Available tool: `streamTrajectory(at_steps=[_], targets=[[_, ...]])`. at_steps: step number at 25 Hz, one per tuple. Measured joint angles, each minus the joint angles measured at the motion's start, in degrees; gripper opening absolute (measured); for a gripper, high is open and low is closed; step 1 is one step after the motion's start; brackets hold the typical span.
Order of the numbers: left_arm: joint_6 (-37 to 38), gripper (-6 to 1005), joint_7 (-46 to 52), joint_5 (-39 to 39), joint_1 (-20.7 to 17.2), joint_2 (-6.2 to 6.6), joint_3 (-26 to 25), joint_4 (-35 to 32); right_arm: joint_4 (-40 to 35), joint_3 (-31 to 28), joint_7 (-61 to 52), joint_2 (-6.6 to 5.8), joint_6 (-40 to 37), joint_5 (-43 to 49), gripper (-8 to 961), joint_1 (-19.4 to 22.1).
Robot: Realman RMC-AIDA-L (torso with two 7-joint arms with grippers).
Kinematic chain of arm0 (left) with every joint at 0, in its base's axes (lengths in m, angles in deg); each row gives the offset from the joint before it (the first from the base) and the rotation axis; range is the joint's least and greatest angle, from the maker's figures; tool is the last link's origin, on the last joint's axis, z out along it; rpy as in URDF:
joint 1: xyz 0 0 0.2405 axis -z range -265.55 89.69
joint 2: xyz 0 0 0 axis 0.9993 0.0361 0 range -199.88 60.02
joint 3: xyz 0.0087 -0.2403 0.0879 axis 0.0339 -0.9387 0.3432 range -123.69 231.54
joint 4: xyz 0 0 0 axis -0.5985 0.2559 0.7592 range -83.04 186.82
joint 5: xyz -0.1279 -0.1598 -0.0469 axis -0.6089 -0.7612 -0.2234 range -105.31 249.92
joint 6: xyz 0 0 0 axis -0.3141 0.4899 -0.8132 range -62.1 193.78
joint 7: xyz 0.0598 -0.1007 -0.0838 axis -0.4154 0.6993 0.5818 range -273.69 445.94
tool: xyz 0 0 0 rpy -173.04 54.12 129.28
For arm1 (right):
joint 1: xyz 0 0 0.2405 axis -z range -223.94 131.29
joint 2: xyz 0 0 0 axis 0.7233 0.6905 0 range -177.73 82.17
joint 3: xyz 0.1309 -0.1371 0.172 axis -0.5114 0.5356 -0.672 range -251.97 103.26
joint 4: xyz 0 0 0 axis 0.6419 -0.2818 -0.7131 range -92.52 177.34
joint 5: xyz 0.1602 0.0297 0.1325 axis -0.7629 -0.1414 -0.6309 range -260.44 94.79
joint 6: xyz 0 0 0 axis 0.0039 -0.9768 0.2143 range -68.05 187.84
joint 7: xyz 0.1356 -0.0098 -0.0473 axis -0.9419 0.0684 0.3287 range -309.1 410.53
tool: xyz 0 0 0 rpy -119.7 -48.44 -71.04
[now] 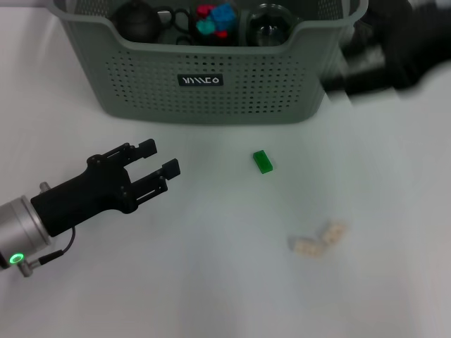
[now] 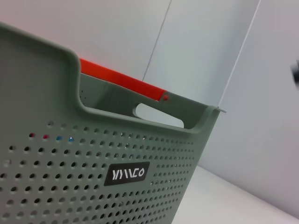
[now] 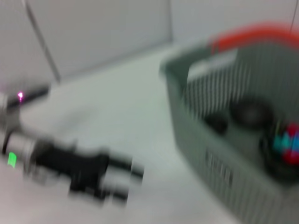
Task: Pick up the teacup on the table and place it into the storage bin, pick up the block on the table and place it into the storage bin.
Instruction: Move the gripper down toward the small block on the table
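The grey-green storage bin [image 1: 211, 105] stands at the table's far edge, and its perforated wall and black label fill the left wrist view [image 2: 93, 177]. A small dark teacup [image 1: 182, 20] rests inside it beside a black teapot [image 1: 137, 21]. A green block [image 1: 263, 161] lies flat on the table in front of the bin. To the block's left, my left gripper [image 1: 161, 157] hovers open and empty; the right wrist view shows it too [image 3: 126, 182]. My right arm [image 1: 394, 56] is a dark blur beside the bin's right end.
Also in the bin are red and blue blocks [image 1: 215, 20] and a clear glass pitcher [image 1: 268, 27]. Two beige blocks [image 1: 318, 241] lie on the table near the right. Along the bin's rim runs a red handle [image 2: 121, 77].
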Motion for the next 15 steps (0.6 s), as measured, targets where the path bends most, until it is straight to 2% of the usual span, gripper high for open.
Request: streamTrajectory(at_steps=[3, 8, 12, 15], targets=[[-0.01, 661, 0.00, 0.00, 0.17, 0.04, -0.17, 0.00, 0.62, 1.27, 2.41, 0.28, -5.17, 5.41, 646, 0.87], [-0.33, 661, 0.00, 0.00, 0.47, 0.16, -0.13, 0.18, 7.58, 9.94, 10.17, 0.77, -5.80, 13.92, 586, 1.52], [-0.59, 661, 0.00, 0.02, 0.25, 0.08, -0.21, 0.21, 16.06, 14.51, 16.32, 0.87, -4.71, 15.76, 593, 0.55], [-0.64, 661, 0.00, 0.01, 0.18, 0.07, -0.26, 0.16, 20.50, 15.49, 19.01, 0.97, -3.84, 14.79, 592, -0.57]])
